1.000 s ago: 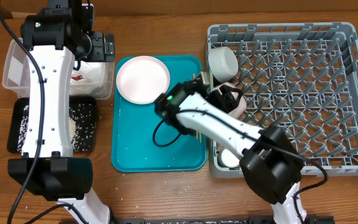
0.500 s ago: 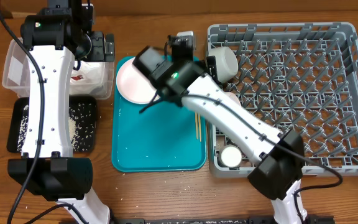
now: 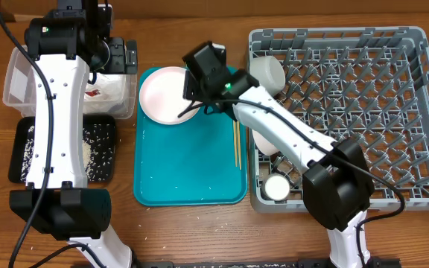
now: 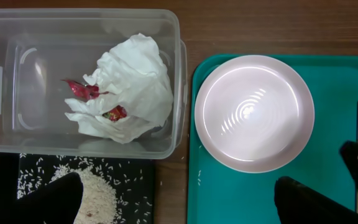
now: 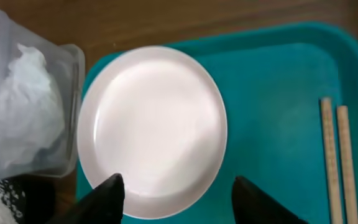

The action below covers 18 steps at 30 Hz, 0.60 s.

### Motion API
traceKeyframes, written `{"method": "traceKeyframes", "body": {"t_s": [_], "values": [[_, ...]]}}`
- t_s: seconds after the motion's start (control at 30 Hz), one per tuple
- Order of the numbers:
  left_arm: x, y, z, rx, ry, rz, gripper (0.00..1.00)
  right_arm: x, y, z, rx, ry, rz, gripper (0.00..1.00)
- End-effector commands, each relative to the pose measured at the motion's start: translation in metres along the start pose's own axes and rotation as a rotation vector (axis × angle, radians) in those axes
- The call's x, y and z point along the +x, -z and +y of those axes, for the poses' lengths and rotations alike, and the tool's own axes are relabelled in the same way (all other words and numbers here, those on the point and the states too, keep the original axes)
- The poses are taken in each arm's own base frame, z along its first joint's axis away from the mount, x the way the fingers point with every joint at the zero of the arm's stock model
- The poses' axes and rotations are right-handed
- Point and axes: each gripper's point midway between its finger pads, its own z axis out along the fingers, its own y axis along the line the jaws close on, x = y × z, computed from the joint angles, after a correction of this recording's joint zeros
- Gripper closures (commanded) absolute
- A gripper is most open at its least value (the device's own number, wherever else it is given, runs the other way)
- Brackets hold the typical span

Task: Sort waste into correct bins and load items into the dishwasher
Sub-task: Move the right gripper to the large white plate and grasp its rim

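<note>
A pale pink plate (image 3: pixel 164 93) lies at the back left of the teal tray (image 3: pixel 192 175). My right gripper (image 3: pixel 191 103) hangs over its right side, open and empty. In the right wrist view the gripper (image 5: pixel 182 202) has one finger over the plate (image 5: pixel 151 127) and the other over the tray. Wooden chopsticks (image 3: pixel 236 145) lie on the tray's right side. My left gripper (image 4: pixel 176 205) is open and empty above the clear tub (image 4: pixel 179 81), which holds the napkin (image 4: pixel 132 87) and red wrapper scraps (image 4: pixel 82 89). Rice (image 4: pixel 95 190) lies in the black tray (image 4: pixel 135 186).
The grey dish rack (image 3: pixel 363 112) stands to the right, with a whitish bowl (image 3: pixel 267 74) at its back left corner and a small white cup (image 3: pixel 277 186) at its front left. A few rice grains lie on the teal tray (image 4: pixel 241 193) and the table.
My right arm has swung left from the rack's left edge to above the pink plate. The chopsticks on the tray now show. The left arm has not moved.
</note>
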Motion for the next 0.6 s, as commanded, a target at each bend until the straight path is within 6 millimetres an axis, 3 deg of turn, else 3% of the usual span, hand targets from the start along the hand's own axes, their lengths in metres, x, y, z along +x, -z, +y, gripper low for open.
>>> {"method": "traceKeyframes", "body": {"t_s": [0.0,0.27,0.47,0.57], "values": [[-0.006,0.01,0.002,-0.01,0.006,-0.035,0.0,0.016,-0.019,-0.01,0.007,-0.081,0.028,0.49],[-0.006,0.01,0.002,-0.011,0.006,-0.035,0.0,0.051,-0.074,-0.034,0.084,-0.117,0.101,0.55],[-0.006,0.01,0.002,-0.01,0.006,-0.035,0.0,0.064,-0.088,-0.043,0.111,-0.143,0.131,0.63],[-0.006,0.01,0.002,-0.01,0.006,-0.035,0.0,0.076,-0.085,-0.049,0.131,-0.144,0.185,0.78]]}}
